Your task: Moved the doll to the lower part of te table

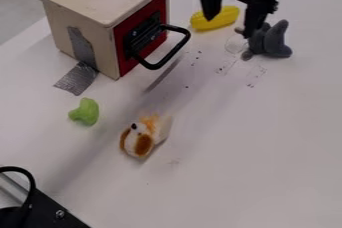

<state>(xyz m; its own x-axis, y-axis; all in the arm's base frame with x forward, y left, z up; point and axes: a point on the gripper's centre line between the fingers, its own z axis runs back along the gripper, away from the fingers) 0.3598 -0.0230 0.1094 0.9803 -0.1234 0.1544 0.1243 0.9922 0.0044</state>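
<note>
My gripper (230,26) hangs at the top of the camera view, its two fingers wide apart and nothing between them that I can make out as held. Just right of its right finger lies a small grey plush doll (272,41); whether they touch I cannot tell. A second soft toy, a white and brown dog (143,136) with an orange tuft, lies near the middle of the white table (234,172), well below and left of the gripper.
A wooden box (80,37) with a red front and black handle (169,52) stands at the upper left, taped to the table. Yellow corn (215,19) lies behind the gripper's fingers. Green broccoli (85,112) is left of the dog. Black hardware (40,209) occupies the lower left corner.
</note>
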